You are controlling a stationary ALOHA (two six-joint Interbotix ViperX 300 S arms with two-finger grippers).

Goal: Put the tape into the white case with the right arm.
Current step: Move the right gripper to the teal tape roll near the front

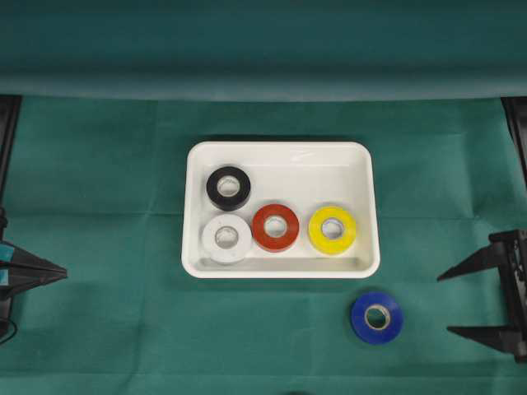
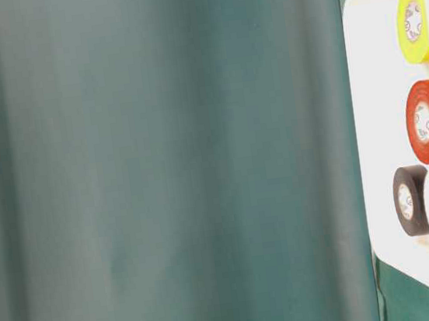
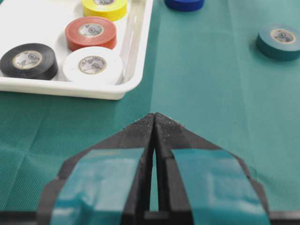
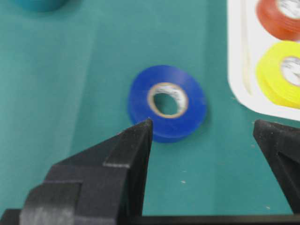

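A blue tape roll lies flat on the green cloth just outside the near right corner of the white case. It also shows in the right wrist view and at the top of the left wrist view. My right gripper, plain black, is open and empty to the right of the roll. In its wrist view the roll lies just ahead of the left fingertip. My left gripper, with light-blue patches, is shut and empty at the far left.
The case holds black, white, red and yellow rolls; its back right part is bare. A teal roll lies on the cloth away from the case. The case rim is close to the blue roll.
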